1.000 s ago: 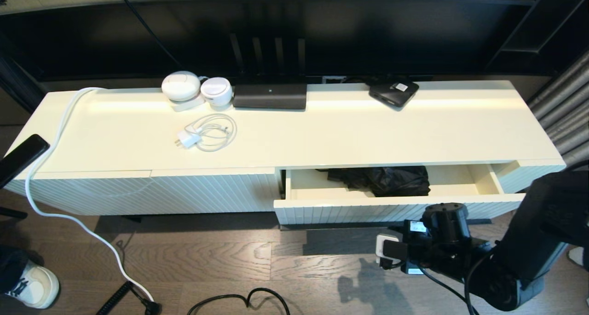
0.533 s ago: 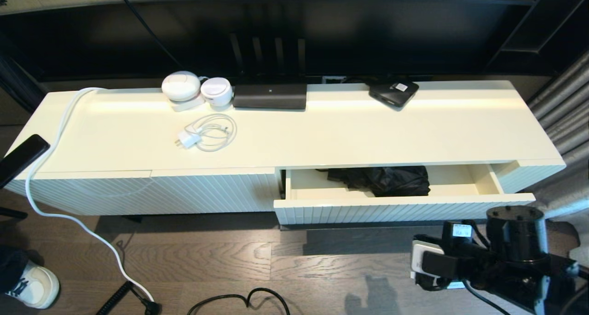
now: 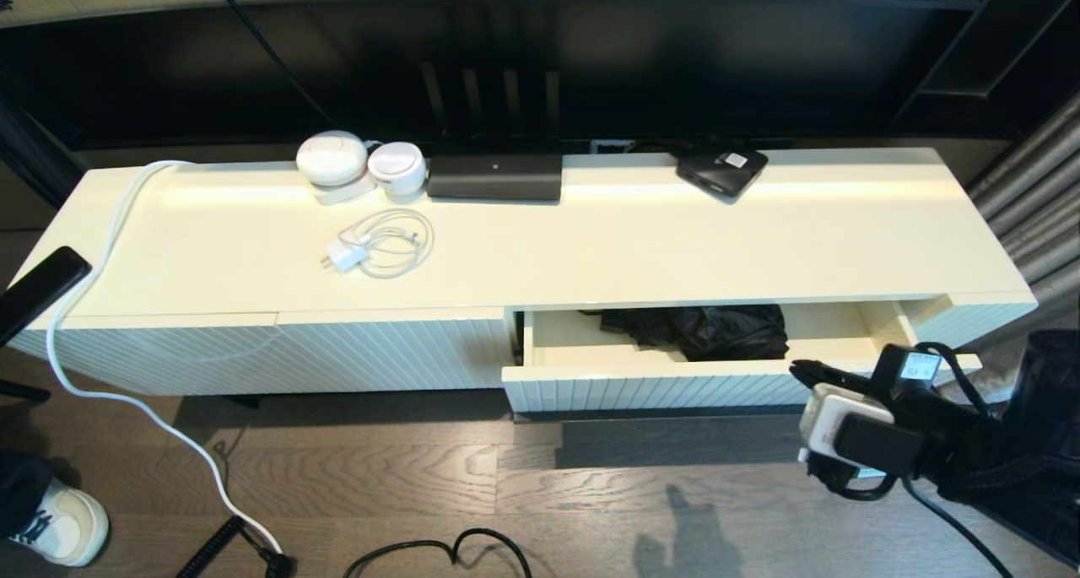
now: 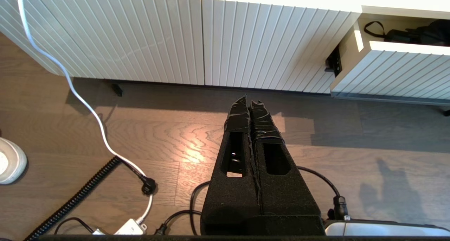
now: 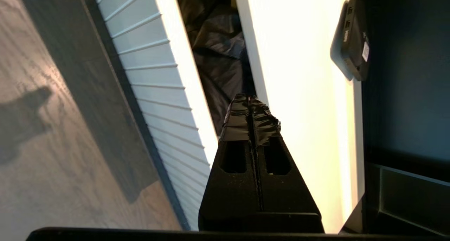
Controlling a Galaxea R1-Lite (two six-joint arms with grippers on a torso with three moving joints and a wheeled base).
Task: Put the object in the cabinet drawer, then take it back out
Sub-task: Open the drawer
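One cabinet (image 3: pixel 540 249) carries one drawer (image 3: pixel 658 380), pulled partly open. One umbrella (image 3: pixel 704 329) lies inside against the back, with bare floor on either side. The right claw (image 5: pixel 250 99), pressed together, hovers over the drawer's right end. The left claw (image 4: pixel 250 102), pressed together, hangs above the floor (image 4: pixel 175 135).

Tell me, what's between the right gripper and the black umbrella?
Nothing: the shut right gripper hangs over the open drawer, bare space before the umbrella, seen in the right wrist view.
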